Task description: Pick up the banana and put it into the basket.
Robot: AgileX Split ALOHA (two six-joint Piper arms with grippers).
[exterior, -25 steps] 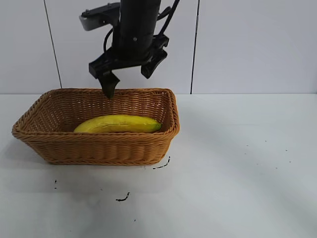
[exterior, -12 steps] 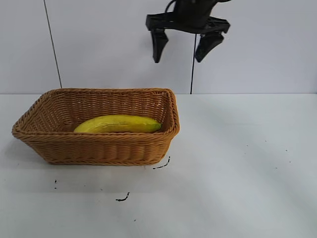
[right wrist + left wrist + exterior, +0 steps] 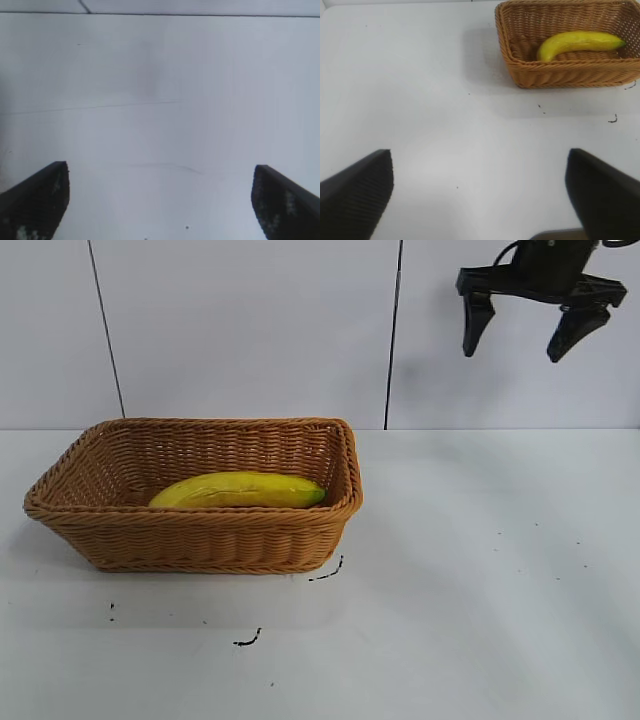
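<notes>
The yellow banana (image 3: 240,490) lies inside the orange-brown wicker basket (image 3: 200,540) on the left of the white table. My right gripper (image 3: 512,352) is open and empty, high up at the far right, well away from the basket; its wrist view (image 3: 160,200) shows only bare table between its fingers. My left gripper (image 3: 480,195) is open and empty over bare table, out of the exterior view. Its wrist view shows the basket (image 3: 560,77) with the banana (image 3: 575,42) far off.
The white table (image 3: 480,570) stretches to the right of the basket. Small black marks (image 3: 248,640) lie on it in front of the basket. A white panelled wall with a dark seam (image 3: 392,335) stands behind.
My right gripper has risen from over the basket's back rim and swung far to the right, open and empty. The banana stays still in the basket.
</notes>
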